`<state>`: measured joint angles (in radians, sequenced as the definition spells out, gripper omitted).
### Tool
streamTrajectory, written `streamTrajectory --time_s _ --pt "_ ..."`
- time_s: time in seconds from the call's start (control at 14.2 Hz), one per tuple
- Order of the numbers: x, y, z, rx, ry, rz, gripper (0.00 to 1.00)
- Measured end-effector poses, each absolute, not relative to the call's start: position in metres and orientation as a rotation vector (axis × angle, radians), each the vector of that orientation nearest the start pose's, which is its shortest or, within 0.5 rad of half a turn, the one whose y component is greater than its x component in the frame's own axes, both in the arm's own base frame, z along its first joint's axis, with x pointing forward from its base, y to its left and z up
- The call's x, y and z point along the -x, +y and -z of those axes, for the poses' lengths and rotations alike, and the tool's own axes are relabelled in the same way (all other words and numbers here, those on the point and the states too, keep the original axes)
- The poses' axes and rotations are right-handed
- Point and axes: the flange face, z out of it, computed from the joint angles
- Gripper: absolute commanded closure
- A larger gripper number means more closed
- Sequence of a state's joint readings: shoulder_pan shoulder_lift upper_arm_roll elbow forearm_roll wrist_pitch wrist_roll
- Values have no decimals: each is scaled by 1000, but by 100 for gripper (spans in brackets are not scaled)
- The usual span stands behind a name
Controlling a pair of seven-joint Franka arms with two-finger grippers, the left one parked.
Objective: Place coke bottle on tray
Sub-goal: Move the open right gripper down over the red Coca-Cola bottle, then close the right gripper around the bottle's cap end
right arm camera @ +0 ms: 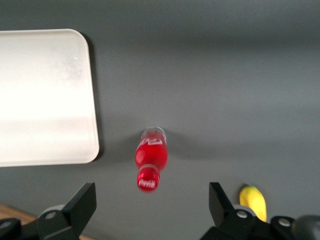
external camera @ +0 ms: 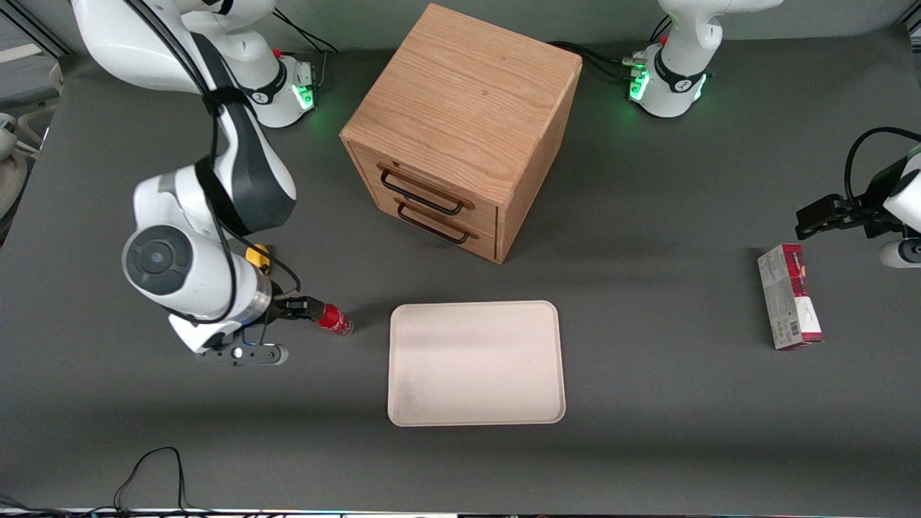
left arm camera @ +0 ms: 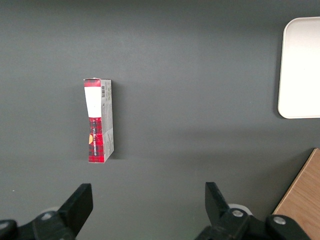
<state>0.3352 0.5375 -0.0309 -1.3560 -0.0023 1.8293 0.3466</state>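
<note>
1. Coke bottle [external camera: 336, 320] stands on the counter [external camera: 647, 403], red cap up, just beside the tray [external camera: 475, 363] on the working arm's side, not on it.
2. From the right wrist camera I see the bottle [right arm camera: 150, 162] between the two spread fingers [right arm camera: 80, 205], untouched; gap on both sides.
3. Claw [external camera: 306, 309] is released, well above the counter, right next to the bottle in the front view, on the side away from the tray.
4. Tray [right arm camera: 45, 95] lies flat with nothing on it, cream-white, rounded corners.
5. Yellow object [right arm camera: 254, 200] sits on the counter near the claw; can't tell what it is.
6. Wooden drawer cabinet [external camera: 460, 129] stands farther from the front camera than the tray, both drawers closed.
7. Red-and-grey box [external camera: 789, 296] lies toward the parked arm's end of the counter, well apart from the tray.
</note>
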Motion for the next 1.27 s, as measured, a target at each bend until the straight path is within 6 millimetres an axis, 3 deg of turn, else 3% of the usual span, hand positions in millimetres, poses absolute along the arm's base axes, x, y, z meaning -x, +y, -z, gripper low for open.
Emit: streamTrajectory --time_s 0.28,0.49,0.85,1.27 --pt "-661 216 -353 3165 48 -41 0" --pt "-646 225 -329 3160 18 -33 0" --pt "-637 224 -333 3162 13 -47 0" --pt "-633 223 -334 3168 13 -77 17"
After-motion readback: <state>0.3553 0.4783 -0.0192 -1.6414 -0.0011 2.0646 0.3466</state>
